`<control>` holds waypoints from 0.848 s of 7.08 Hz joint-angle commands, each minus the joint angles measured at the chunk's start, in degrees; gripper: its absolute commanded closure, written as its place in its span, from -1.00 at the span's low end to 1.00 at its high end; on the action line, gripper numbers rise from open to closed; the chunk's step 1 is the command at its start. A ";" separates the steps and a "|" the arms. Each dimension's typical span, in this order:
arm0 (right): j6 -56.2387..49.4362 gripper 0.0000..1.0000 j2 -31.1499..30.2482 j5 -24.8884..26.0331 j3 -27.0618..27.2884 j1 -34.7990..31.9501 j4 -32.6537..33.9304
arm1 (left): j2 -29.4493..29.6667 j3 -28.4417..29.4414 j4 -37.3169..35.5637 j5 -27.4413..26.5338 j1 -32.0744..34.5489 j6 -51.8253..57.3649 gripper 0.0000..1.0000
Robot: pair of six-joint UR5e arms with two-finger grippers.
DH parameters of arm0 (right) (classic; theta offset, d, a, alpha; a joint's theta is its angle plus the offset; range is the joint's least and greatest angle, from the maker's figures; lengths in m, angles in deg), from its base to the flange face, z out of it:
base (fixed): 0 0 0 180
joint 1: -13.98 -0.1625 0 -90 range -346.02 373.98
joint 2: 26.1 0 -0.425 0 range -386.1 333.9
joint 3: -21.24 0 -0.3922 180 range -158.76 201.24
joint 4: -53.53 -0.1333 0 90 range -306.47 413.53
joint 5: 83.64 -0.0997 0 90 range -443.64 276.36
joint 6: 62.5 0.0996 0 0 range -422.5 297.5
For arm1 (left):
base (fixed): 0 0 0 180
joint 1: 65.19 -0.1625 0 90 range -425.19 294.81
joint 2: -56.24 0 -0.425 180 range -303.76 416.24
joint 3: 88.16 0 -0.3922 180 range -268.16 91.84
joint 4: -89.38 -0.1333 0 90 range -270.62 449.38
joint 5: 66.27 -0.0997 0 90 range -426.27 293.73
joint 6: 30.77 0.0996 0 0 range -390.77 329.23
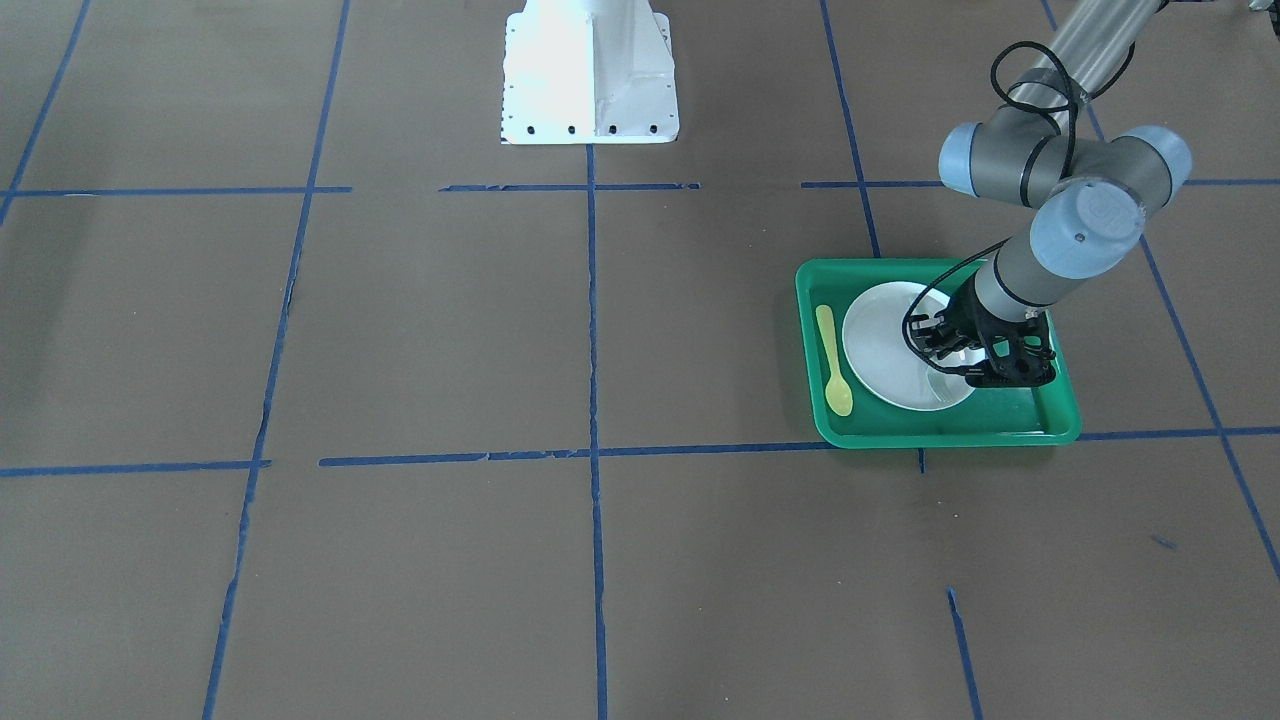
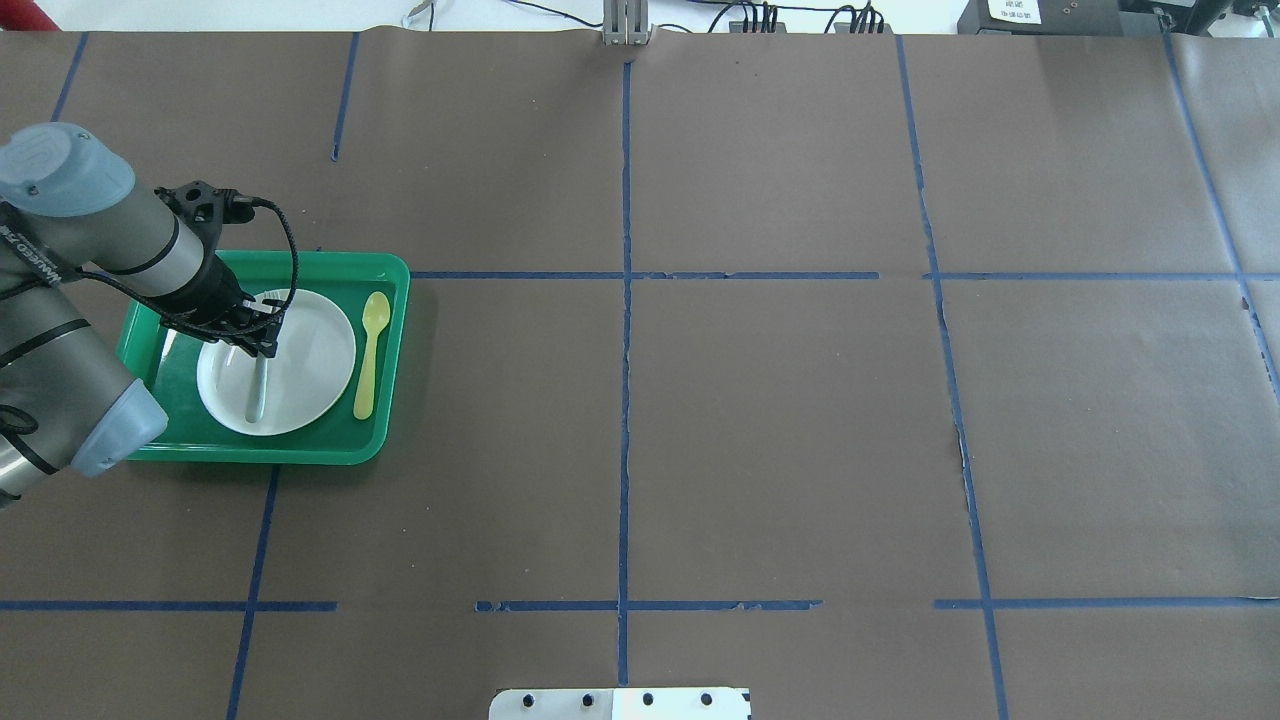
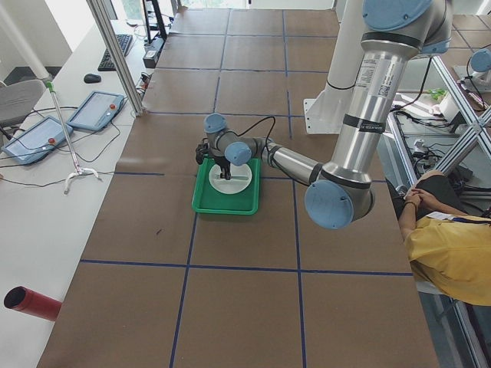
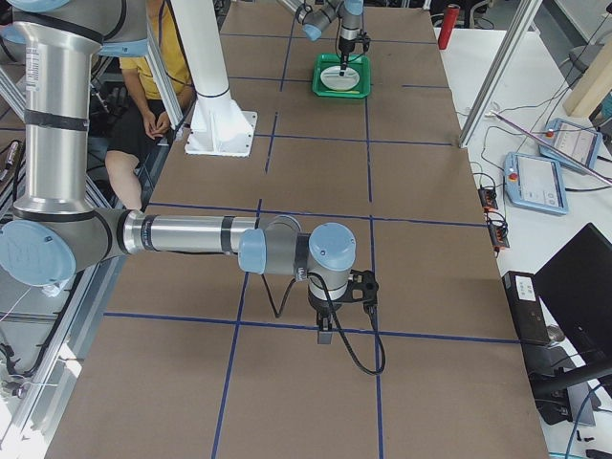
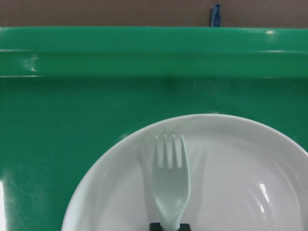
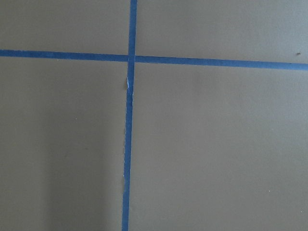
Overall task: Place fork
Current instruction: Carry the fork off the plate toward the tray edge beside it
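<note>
The pale plastic fork (image 5: 170, 182) hangs tines-forward just over the white plate (image 5: 231, 163), casting a shadow on it. In the overhead view the fork (image 2: 257, 388) lies along the plate's (image 2: 315, 355) left half. My left gripper (image 2: 264, 342) is shut on the fork's neck, above the plate inside the green tray (image 2: 300, 452). In the front view the gripper (image 1: 962, 347) covers the fork over the plate (image 1: 885, 360). My right gripper (image 4: 326, 334) shows only in the right side view, low over bare table; I cannot tell whether it is open or shut.
A yellow plastic spoon (image 2: 370, 347) lies in the tray beside the plate, on the side toward the table's middle; it also shows in the front view (image 1: 832, 362). The tray's far wall (image 5: 154, 53) is ahead of the fork. The white robot base (image 1: 590, 70) stands mid-table.
</note>
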 commanded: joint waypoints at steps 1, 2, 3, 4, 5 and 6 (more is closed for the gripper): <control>-0.04 -1.00 0.00 0.00 0.00 0.00 0.00 | -2.38 -6.06 -4.51 0.09 2.75 0.47 1.00; -0.04 -1.00 0.00 0.00 0.00 0.00 0.00 | -6.14 -7.21 -3.92 0.00 4.86 0.91 1.00; -0.04 -1.00 0.00 0.00 0.00 0.00 0.00 | -7.49 -6.53 -3.31 -0.26 4.88 1.52 1.00; -0.04 -1.00 0.00 0.00 0.00 0.00 0.00 | -7.50 -4.95 -2.95 -0.44 4.97 5.01 1.00; 0.05 -1.00 0.00 0.00 0.00 0.00 0.00 | -7.41 -3.02 -2.95 -0.35 4.80 8.35 1.00; -0.04 -1.00 0.00 0.00 0.00 0.00 0.00 | -6.45 -0.57 -2.95 -0.26 4.45 7.95 1.00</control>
